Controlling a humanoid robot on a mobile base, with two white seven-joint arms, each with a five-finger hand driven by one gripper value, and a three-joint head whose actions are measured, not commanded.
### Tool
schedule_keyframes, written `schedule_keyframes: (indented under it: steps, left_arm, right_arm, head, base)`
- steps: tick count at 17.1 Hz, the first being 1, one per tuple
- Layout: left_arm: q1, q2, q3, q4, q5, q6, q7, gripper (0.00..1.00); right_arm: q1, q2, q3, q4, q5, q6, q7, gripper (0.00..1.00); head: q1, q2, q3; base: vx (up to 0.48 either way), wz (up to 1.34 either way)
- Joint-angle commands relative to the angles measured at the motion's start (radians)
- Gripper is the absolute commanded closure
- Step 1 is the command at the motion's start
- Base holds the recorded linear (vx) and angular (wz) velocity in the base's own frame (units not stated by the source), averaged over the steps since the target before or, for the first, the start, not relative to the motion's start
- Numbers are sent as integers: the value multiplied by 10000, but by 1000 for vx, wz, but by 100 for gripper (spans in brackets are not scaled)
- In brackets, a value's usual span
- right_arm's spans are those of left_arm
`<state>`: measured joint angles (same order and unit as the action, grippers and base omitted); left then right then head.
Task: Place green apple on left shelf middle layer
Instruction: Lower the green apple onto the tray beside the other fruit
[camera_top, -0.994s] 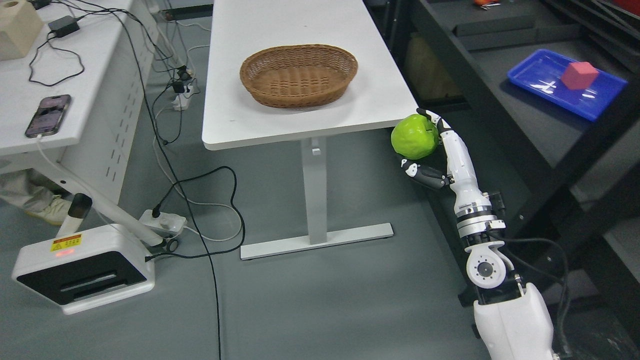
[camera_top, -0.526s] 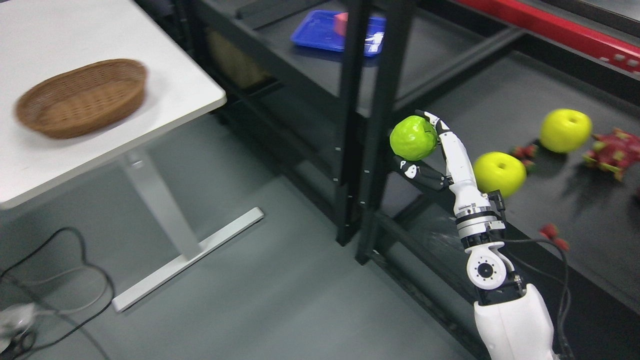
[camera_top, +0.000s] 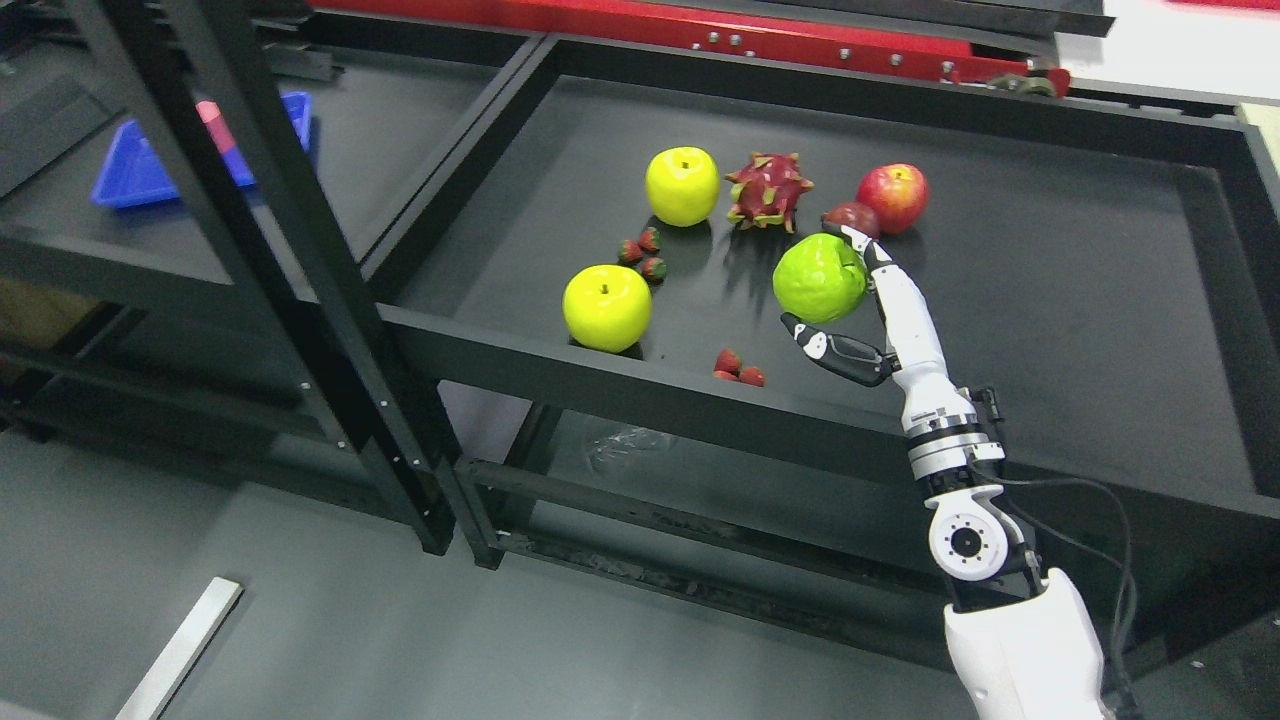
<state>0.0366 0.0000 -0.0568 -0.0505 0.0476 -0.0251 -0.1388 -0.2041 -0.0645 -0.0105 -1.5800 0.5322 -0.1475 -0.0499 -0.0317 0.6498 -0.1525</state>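
Hand: the right hand (camera_top: 840, 310) is raised on its arm from the lower right; its fingers (camera_top: 868, 250) are clasped around the green apple (camera_top: 818, 278); the left hand is not seen.
Apple: held in the air over the front of a black shelf (camera_top: 1050, 300); not yet set down.
Shelf contents: two yellow apples (camera_top: 606, 307) (camera_top: 682, 186), a dragon fruit (camera_top: 768, 190), a red apple (camera_top: 893, 197), a dark fruit partly hidden behind the fingers, and small strawberries (camera_top: 737, 368).
Change: the whole view has been swung round in the last second; the white table and basket are lost from sight, and the shelf is now faced; hand and apple are kept at the same spot in the view.
Blue tray (camera_top: 140, 175): seen on the neighbouring shelf at left, behind black posts.
Meaning: the carrying is judged nearly finished; the placing remains; which layer is meant cannot be told.
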Motion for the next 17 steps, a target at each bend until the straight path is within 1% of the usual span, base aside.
schedule_keyframes:
  steps: [1, 7, 10, 13, 15, 17]
  left_arm:
    - [2, 175, 0, -1, 0, 6, 7, 0]
    - [2, 175, 0, -1, 0, 6, -8, 0]
    - [2, 175, 0, -1, 0, 6, -8, 0]
    - [2, 175, 0, -1, 0, 6, -8, 0]
    - [2, 175, 0, -1, 0, 6, -8, 0]
    - [2, 175, 0, 14, 0, 6, 7, 0]
  right_arm:
    - [0, 1, -232, 0, 0, 2, 24, 100]
    - [-15, -14, -171, 31, 16, 33, 115, 100]
    - [-183, -60, 73, 138, 107, 430, 345, 100]
    - [-750, -76, 1390, 352, 764, 600, 1187, 100]
    - [-1208, -30, 2171, 749, 1424, 662, 1358, 100]
    - [-1700, 1, 2680, 1194, 1748, 677, 1572, 100]
  head:
    - [0, 0, 0]
    - [0, 0, 0]
    - [0, -3, 0]
    - [0, -3, 0]
    - [0, -3, 0]
    - [0, -3, 0]
  base:
    - [67, -610]
    - [116, -356]
    - [153, -230]
    - [177, -83]
    - [204, -24]
    - [206, -2]
